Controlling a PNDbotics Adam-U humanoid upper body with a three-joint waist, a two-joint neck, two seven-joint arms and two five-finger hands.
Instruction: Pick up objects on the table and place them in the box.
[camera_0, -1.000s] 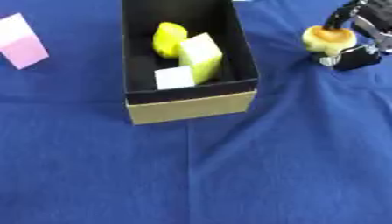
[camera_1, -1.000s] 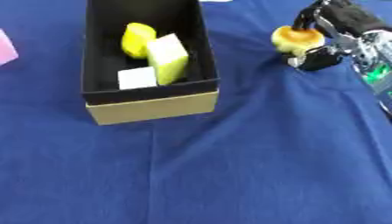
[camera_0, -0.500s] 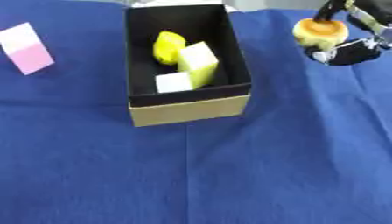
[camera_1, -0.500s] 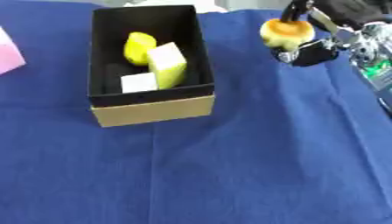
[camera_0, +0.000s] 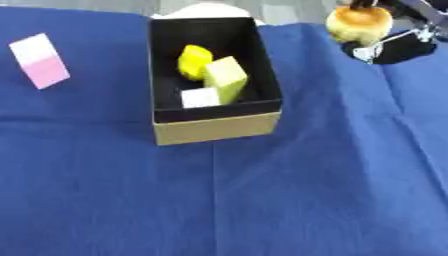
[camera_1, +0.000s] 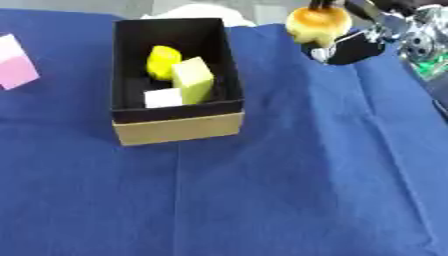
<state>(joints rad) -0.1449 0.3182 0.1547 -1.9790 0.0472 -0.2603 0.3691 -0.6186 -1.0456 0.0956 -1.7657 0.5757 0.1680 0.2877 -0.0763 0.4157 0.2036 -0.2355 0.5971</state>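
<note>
Because it is bound for the box (camera_0: 216, 127), the right hand (camera_1: 354, 45) holds the round bun (camera_1: 317, 23) pinched in curled fingers above the table's far edge.

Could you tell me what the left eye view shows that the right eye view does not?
Only the left eye view shows the whole pink and white block; the right eye view cuts it at its left edge. Only the right eye view shows more of the right arm's silver parts with a green patch. Both show the open box holding a yellow rounded thing, a pale yellow block and a white piece, and the right hand holding a round golden-brown thing.
</note>
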